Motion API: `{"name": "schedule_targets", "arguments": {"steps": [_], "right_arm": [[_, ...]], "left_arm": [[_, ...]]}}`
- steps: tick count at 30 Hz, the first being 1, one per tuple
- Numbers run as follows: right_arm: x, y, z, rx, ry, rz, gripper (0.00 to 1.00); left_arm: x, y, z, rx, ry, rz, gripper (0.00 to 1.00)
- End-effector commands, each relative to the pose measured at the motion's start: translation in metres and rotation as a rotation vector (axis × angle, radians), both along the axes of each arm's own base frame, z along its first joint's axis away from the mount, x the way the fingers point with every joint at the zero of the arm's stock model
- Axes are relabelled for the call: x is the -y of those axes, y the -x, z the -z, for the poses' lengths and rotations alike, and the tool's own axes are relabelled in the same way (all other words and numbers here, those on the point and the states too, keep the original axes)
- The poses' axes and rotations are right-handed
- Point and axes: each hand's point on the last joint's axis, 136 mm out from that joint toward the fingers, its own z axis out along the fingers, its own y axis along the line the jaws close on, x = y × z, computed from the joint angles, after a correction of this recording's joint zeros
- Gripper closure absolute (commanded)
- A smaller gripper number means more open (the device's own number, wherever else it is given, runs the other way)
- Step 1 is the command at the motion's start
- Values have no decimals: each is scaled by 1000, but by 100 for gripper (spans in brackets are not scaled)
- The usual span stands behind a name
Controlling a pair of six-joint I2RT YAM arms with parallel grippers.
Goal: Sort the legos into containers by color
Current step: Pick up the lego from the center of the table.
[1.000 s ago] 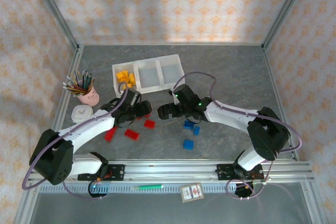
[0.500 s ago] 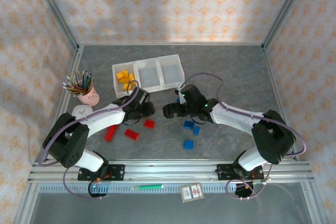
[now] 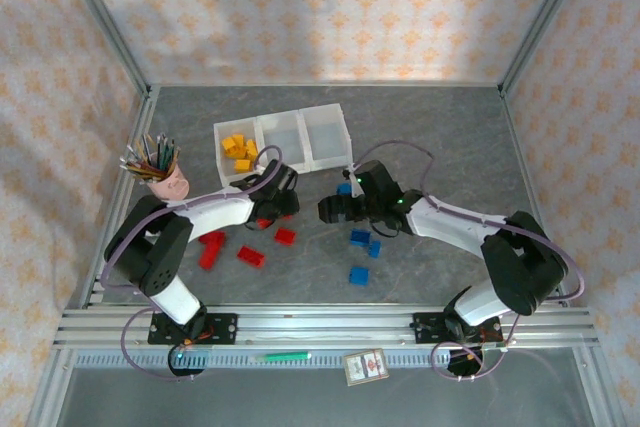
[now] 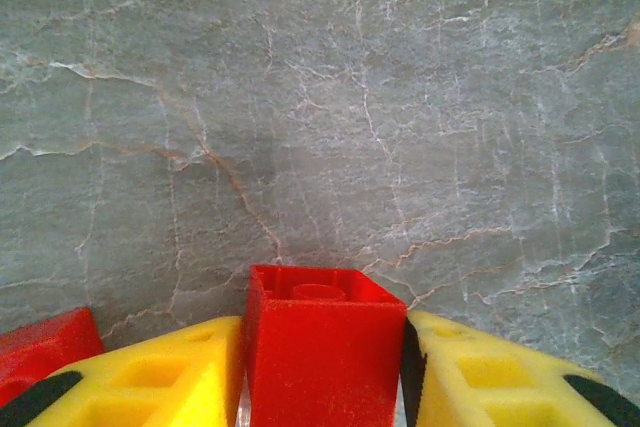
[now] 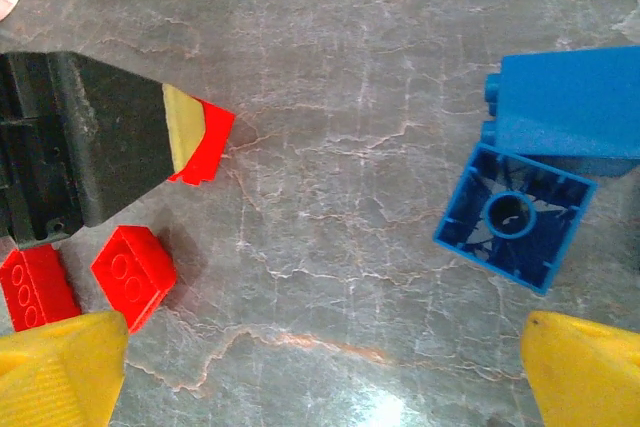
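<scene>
Red brick (image 4: 320, 332) is about to be pinched by its side faces between the left gripper's (image 4: 322, 392) yellow fingers (image 4: 150, 382). It is still on the table (image 4: 300, 97), just in front of the bins (image 3: 303, 135), roughly at the middle one and close to the wall shared with the left one. Yellow bricks (image 3: 238, 150) are seen in the left bin; no red is seen in the other two. Main risk: if the brick is released a little too far left, red gets mixed into yellow. If it is carried in too low, the front rim can be clipped and the joined row shoved back. The side faces look smooth, so a slip during a fast swing is possible, and the brick would land among the loose reds (image 3: 250, 255) further out in front of the bins. The right gripper (image 5: 322, 342) is spread wide with nothing between its fingers, hovering in front of the right bin and near the left gripper. Blue bricks (image 5: 515, 217) lie just beside it, further out from the bins. If both arms are sent toward the bins at once, contact between them is likely and the red brick could be knocked loose. The pencil cup (image 3: 160, 177), left of the bins, is judged well out of the path.
</scene>
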Motion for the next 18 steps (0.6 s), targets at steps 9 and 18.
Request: {"name": "schedule_targets", "arguments": {"steps": [9, 18], "right_arm": [[2, -7, -16, 29, -60, 14, 0], [3, -18, -45, 100, -87, 49, 0]], "left_arm": [[1, -4, -4, 3, -65, 35, 74], [5, -24, -71, 161, -20, 30, 79]]}}
